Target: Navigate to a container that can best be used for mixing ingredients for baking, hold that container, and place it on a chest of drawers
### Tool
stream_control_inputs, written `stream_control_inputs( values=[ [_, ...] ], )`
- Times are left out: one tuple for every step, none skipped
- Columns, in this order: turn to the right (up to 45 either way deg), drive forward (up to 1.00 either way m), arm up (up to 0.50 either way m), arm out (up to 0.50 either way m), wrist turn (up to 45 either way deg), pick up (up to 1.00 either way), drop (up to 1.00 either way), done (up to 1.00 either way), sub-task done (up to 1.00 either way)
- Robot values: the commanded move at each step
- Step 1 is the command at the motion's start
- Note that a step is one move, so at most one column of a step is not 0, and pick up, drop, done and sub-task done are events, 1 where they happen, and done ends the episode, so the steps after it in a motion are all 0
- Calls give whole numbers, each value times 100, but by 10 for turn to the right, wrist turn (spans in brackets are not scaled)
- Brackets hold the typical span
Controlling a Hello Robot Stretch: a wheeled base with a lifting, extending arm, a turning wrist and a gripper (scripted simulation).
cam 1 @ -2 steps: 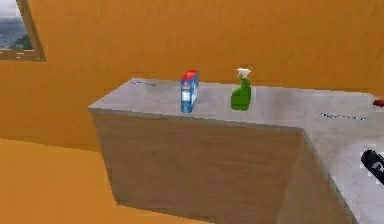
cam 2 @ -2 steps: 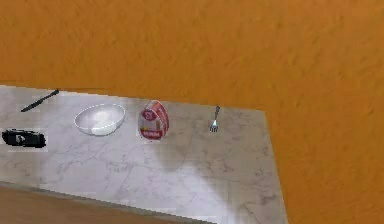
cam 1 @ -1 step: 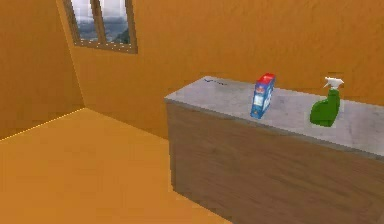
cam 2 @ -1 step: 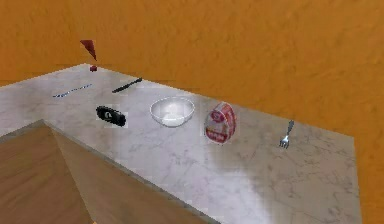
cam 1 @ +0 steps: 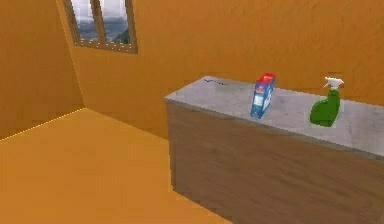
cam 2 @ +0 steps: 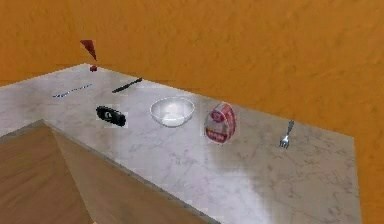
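From where I stand, the drive to the container looks about done. The step in hand seems to be lining up for the pick. The bowl [cam 2: 172, 111] sits on the marble table [cam 2: 250, 185], about midway along its top and set back from its near edge toward the orange wall. It is a small, round, shallow bowl, pale and glassy-looking, upright with its mouth up, and nothing shows inside it.

I cannot tell what state the pincer is in.

The next move, as I judge it, calls for the arm to reach out across the table to the bowl's rim, take it and lift it straight up. That has to clear two neighbours on the table: the black gadget [cam 2: 110, 116] and the red-and-white round packet [cam 2: 220, 122], which lie on either side of the bowl. A fork [cam 2: 286, 135] lies farther along the table, and a dark knife-like tool [cam 2: 127, 85] lies nearer the wall.

No chest of drawers is to be seen, so it would need finding afterwards.
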Motion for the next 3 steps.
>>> stream_control_inputs(
  values=[
    [0, 0, 38, 0, 0, 0, 0, 0, 0],
    [0, 0, 0, 38, 0, 0, 0, 0, 0],
    [0, 0, 0, 0, 450, 0, 0, 0, 0]
  ],
)
